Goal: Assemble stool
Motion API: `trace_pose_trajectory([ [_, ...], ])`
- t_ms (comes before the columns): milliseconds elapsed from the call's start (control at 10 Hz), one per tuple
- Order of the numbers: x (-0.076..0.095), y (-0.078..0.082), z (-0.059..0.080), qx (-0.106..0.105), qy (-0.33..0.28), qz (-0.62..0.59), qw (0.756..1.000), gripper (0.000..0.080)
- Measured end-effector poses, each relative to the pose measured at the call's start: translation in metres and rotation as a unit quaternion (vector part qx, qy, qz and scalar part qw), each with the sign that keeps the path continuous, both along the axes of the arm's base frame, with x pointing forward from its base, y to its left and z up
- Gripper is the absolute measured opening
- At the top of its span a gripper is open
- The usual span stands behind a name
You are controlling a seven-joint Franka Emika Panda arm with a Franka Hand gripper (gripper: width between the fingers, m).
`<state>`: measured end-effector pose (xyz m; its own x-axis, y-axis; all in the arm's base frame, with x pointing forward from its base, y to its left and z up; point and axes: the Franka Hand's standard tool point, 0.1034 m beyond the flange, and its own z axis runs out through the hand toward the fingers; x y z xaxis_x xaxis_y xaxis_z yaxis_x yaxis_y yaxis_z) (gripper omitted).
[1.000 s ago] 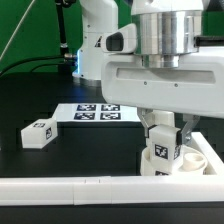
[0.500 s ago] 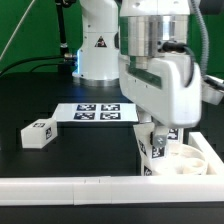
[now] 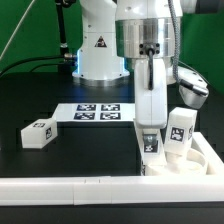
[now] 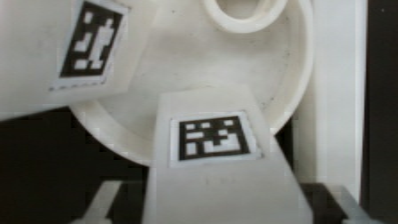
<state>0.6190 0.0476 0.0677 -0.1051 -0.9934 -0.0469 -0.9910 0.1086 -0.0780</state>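
My gripper hangs over the near edge of the round white seat disc at the exterior view's lower right. It is shut on a white leg block that stands upright against the seat. In the wrist view the gripper holds this tagged leg block between both fingers, with the seat disc behind it. A second leg block stands upright in the seat to the right; it also shows in the wrist view. A third leg block lies loose on the table at the left.
The marker board lies flat on the black table behind the seat. A long white border rail runs along the front edge. The robot's base stands at the back.
The gripper has turned about its vertical axis, from broad face to narrow side, with the leg block turning in it. The second leg in the seat is now uncovered.
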Motion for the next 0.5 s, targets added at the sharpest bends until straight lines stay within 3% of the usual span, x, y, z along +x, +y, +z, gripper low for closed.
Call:
trace_pose_trajectory([
  [100,0.0,0.0,0.0,0.0,0.0,0.0,1.0,0.0353],
  [200,0.0,0.0,-0.001,0.0,0.0,0.0,1.0,0.0535],
  [300,0.0,0.0,0.0,0.0,0.0,0.005,1.0,0.0614],
  [500,0.006,-0.027,0.03,0.002,-0.024,0.065,0.998,0.0644],
])
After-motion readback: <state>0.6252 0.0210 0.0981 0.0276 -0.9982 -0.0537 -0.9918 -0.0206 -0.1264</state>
